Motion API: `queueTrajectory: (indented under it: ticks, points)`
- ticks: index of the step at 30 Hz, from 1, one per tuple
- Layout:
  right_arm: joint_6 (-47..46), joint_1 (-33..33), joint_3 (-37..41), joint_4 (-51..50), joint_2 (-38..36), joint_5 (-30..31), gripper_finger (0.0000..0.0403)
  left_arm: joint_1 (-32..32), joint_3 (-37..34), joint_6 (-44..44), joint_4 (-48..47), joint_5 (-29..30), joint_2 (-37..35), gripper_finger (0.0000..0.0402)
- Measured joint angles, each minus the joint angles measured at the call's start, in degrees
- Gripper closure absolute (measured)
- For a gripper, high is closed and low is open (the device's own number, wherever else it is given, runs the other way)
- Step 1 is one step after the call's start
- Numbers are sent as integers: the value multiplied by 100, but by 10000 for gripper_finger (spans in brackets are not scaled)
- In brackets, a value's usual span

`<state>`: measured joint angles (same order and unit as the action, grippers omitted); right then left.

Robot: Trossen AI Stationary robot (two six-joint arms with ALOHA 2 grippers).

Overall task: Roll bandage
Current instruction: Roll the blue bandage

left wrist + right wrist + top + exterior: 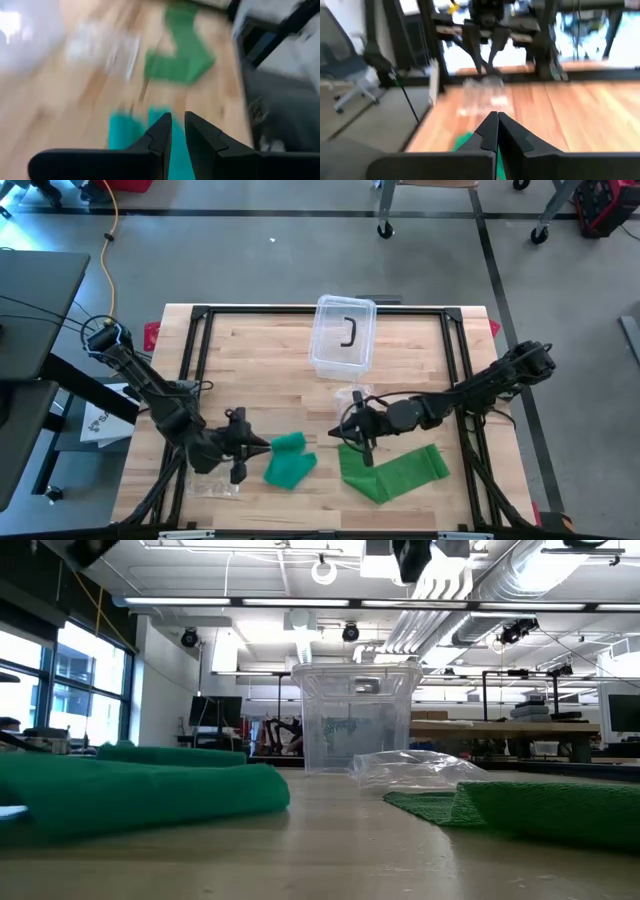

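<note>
Now, two green bandage pieces lie near the front edge of the wooden desk: a crumpled bandage left of centre, and a flat bandage strip spread out to its right (the two lie apart, bare wood between them); in the low view the crumpled one fills the left foreground and the flat strip the right. The left claw hangs well above the desk, near the crumpled piece's left edge as seen from above; its wrist view shows the two dark fingers standing slightly apart with green cloth beyond their tips, down on the desk and not pinched. The right claw hangs over the upper left corner of the flat strip; its fingers are pressed together, with a green edge showing past them, and whether cloth is caught I cannot see. Behind the strip lies a crumpled clear plastic wrapper; farther back, at the middle of the desk, stands a clear plastic bin.
</note>
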<state>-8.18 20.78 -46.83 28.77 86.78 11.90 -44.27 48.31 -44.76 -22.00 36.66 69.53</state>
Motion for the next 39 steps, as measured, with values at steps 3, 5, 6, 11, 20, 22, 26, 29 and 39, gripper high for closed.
queueTrajectory:
  ticks: [3,5,6,11,20,22,26,29,39]
  points:
    - [-266,-161,2,-316,159,-181,402,-34,0,-798,-624,-236,276,343]
    - [-431,-283,2,-364,343,-271,399,-38,-2,-1136,-845,-348,525,334]
    - [-504,-351,4,-377,451,-307,396,-38,-4,-1287,-894,-356,640,329]
    - [-685,-744,7,-362,986,-607,361,-4,-4,-2025,-1230,-302,1189,319]
    - [-686,-1203,-588,-590,1851,-1256,354,0,-1170,-3620,-600,-6,1010,356]
    - [-619,-1251,-767,-895,2002,-1258,368,0,-1808,-3897,366,88,895,361]
    - [-589,-1257,-995,-1248,2094,-1259,393,15,-2999,-4176,3193,324,978,354]
    - [-589,-1230,-1012,-1370,2101,-1264,401,36,-3579,-4149,4903,463,1163,332]
    - [-633,-1214,-1012,-1357,2103,-1281,401,321,-3459,-4154,5632,509,1703,276]
